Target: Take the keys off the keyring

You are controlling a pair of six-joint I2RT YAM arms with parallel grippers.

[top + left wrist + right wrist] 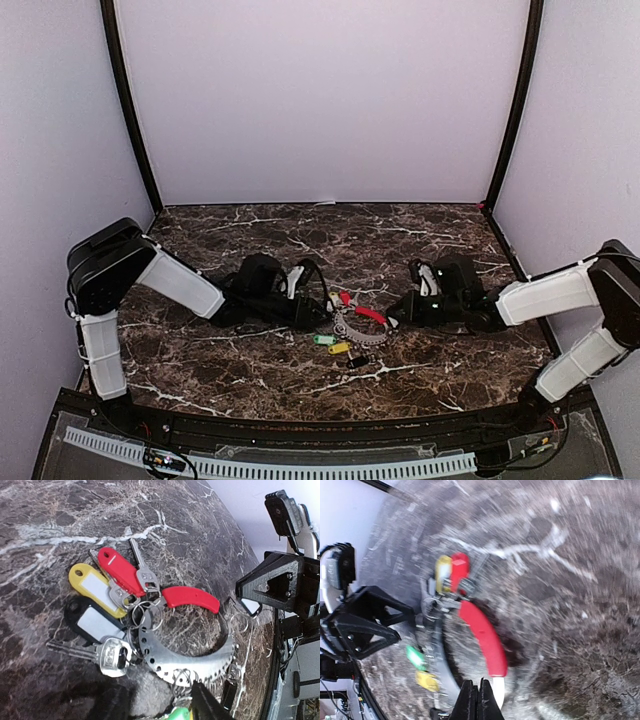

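Several small metal keys [114, 656], some carrying red, yellow, black or green plastic tags, hung on thin wire loops from the grey-silver perforated metal keyring with a red segment [200, 656]. The bunch, its red-segment end raised off the table, lay near the middle of the dark marble-patterned table [250, 380], between the 2 arms. The keyring was judged rigid and light, the keys loose and free to swing, and bare metal on a polished top likely to skid under a sideways push. The red segment [191, 596] offered the broadest, least slippery hold for steadying. Each key was best taken by its flat head or tag, not by the thin loops. The left gripper [159, 702] stood low at the bunch's left side with its 2 fingers apart; the keyring's lower arc and a green tag [177, 714] showed between them, nothing visibly clamped. The right gripper [476, 700] had its fingers drawn together to a thin seam beside the end of the red segment; whether anything thin was nipped there could not be told. Open tabletop surrounded the bunch, with the walls [300, 100] and the front edge well apart from it. The 2 grippers faced each other closely across the keyring, leaving little working room between them.
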